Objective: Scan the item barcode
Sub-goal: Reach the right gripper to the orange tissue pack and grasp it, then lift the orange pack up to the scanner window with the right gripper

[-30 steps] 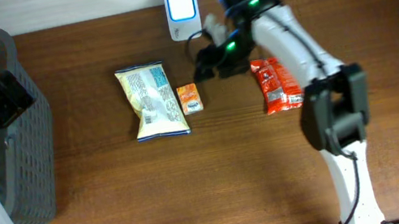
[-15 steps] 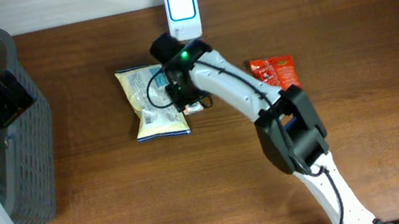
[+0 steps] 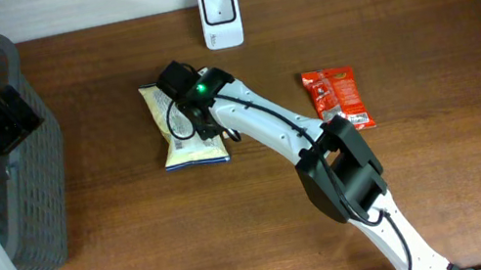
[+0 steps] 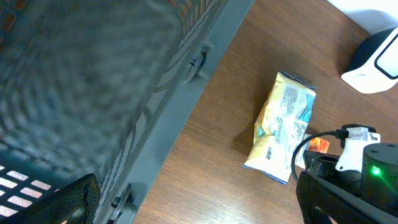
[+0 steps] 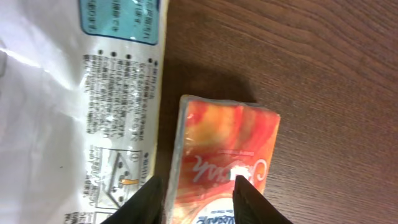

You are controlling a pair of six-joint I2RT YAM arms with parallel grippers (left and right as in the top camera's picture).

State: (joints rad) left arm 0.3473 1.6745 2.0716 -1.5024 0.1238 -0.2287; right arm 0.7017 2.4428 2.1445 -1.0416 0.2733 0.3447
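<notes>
At the chip bag's (image 5: 81,112) three o'clock edge lies the small orange packet (image 5: 227,155). The right gripper (image 5: 199,202) hangs over it, fingers partly apart, one across its face, clamping nothing. At nine o'clock, the left gripper (image 4: 199,210) gapes wide and empty over the grey basket (image 4: 186,68).

Dark wood-grain table (image 3: 188,233), glossy film-wrapped orange pack (image 5: 227,155), crinkled shiny plastic snack bag (image 5: 74,112), grey plastic mesh basket (image 3: 40,210)
</notes>
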